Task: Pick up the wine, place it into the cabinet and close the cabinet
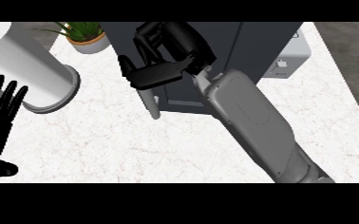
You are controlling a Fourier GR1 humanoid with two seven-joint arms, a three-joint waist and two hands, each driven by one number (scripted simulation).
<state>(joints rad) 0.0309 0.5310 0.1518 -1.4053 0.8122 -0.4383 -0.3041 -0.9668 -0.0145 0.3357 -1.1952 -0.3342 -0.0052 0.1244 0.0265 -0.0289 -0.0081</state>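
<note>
My right hand [157, 61]: it is up against the dark cabinet [259, 52], at the left part of the front, where the door's handle is.
My right fingers [151, 33]: bent at the knuckles and pointing down the cabinet's front, with the thumb stuck out to the left. I cannot see anything pinched between them, and I cannot tell whether they hold something behind the palm.
My right forearm [256, 123]: grey, it comes in from the lower right and runs up to the cabinet, covering part of its front.
My left hand [8, 107]: at the left edge, fingers straight and pointing up, a little spread, holding nothing, resting.
Cabinet: a dark box on the white marble counter [105, 147], in the upper middle of the view.
Door: the dark panelled front facing me, looking shut or nearly so; the thin pale strip is its handle.
Wine: I cannot see the bottle anywhere; the door hides the cabinet's inside, so I cannot tell where it is.
White cylinder [35, 71]: large and tall, on the counter left of the cabinet, near my left hand.
Potted plant [85, 35]: in a small pot behind the cylinder, just left of the cabinet.
Pale appliance [291, 59]: touching or just beside the cabinet's right side.
</note>
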